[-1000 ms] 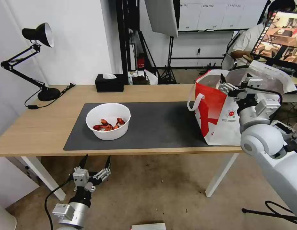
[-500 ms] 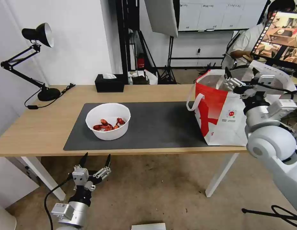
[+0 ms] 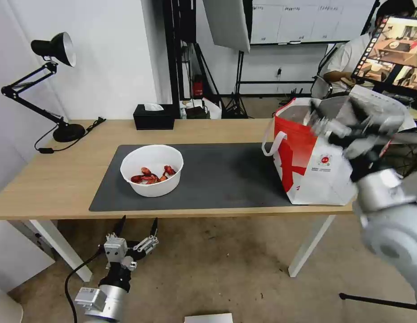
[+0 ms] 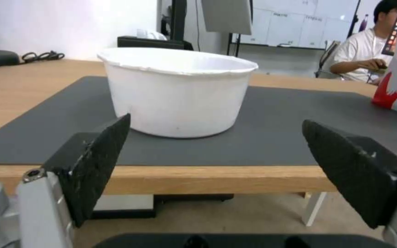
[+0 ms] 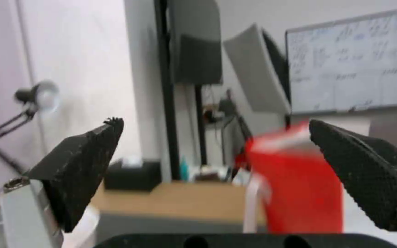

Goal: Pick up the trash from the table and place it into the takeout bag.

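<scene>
Head view: only trash item lying on the long light-wood surface point(image 3: 60, 179) w/ white legs is the white round bowl point(image 3: 151, 169) w/ red crayfish shells, sitting upright on the big dark grey rectangular mat point(image 3: 217, 175), toward its left end. No tray, tissue or wrapped ball on the surface, so judging those are prob already bagged; can't see into the bag to confirm. Bowl is what's left.

Large boxy white-and-red takeout bag point(image 3: 313, 166) w/ foil lining is standing upright at the mat's right end, mouth facing up, white loop handle hanging on the side facing the bowl. Bowl & bag well apart. Bowl is round, so no long axis; opening is pointing straight up, shells lying low inside.

Right pincer point(image 3: 347, 128) is hovering in front of the bag, motion-blurred; in right wrist view its fingers point(image 5: 83, 162) are spread wide, holding nothing. Left pincer point(image 3: 135, 226) is sitting below the surface's front edge, just in front of the bowl, fingers point(image 4: 97, 155) wide apart, empty, aimed at the bowl's side wall.
</scene>
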You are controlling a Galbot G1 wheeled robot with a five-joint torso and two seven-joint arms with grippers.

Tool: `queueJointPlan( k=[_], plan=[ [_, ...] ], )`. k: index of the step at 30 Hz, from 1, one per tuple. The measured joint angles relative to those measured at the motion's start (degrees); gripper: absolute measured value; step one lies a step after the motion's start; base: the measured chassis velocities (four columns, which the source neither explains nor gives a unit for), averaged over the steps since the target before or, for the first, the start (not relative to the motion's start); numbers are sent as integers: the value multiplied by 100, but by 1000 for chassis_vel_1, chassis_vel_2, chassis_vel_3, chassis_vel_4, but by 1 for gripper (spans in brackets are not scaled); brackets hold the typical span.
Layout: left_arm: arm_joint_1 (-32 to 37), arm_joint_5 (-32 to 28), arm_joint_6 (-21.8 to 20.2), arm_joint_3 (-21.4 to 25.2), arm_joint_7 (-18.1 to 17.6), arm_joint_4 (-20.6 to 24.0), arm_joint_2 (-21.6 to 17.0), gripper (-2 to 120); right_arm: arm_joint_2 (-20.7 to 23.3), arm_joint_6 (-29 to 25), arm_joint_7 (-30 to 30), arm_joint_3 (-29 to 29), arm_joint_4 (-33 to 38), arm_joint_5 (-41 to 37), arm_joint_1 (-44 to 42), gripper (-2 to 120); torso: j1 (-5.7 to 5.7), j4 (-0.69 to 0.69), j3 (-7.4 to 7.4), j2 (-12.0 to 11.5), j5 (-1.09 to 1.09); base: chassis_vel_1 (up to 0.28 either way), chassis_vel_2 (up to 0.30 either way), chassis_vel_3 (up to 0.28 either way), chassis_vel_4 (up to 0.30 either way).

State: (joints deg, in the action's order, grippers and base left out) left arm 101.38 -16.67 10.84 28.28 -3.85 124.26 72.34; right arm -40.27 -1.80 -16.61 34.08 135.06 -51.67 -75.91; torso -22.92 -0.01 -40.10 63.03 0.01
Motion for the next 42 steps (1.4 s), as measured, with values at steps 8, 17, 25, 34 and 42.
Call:
queueJointPlan(
  k=[8, 17, 25, 34, 42],
  plan=[
    [45, -7, 69, 67, 17, 44, -69, 100, -1181, -1034, 1139, -16, -158, 1662, -2114, 100, 0, 0, 0, 0, -1, 0, 0, 0, 0],
    [67, -34, 81, 110, 24, 25, -114, 100, -1654, -2061, 1438, -234, -1125, 2545, -2463, 100, 0, 1, 0, -1, -1, 0, 0, 0, 0],
    [71, -36, 86, 108, 51, -16, -99, 100, -1762, -2166, 1613, -382, -1532, 2579, -2454, 100, 0, 1, 0, 0, -1, 0, 0, 0, 0],
    [119, -37, 118, 176, 59, -20, -64, 100, -1863, -2152, 1410, -603, -1878, 3021, -2238, 100, 0, 1, -1, 0, -2, 0, 0, 0, 0],
    [124, -32, 136, 187, 60, -35, -53, 100, -1873, -1966, 1393, -768, -1930, 2836, -2206, 100, 0, 1, 0, 0, -2, 0, 0, 0, 0]
  ],
)
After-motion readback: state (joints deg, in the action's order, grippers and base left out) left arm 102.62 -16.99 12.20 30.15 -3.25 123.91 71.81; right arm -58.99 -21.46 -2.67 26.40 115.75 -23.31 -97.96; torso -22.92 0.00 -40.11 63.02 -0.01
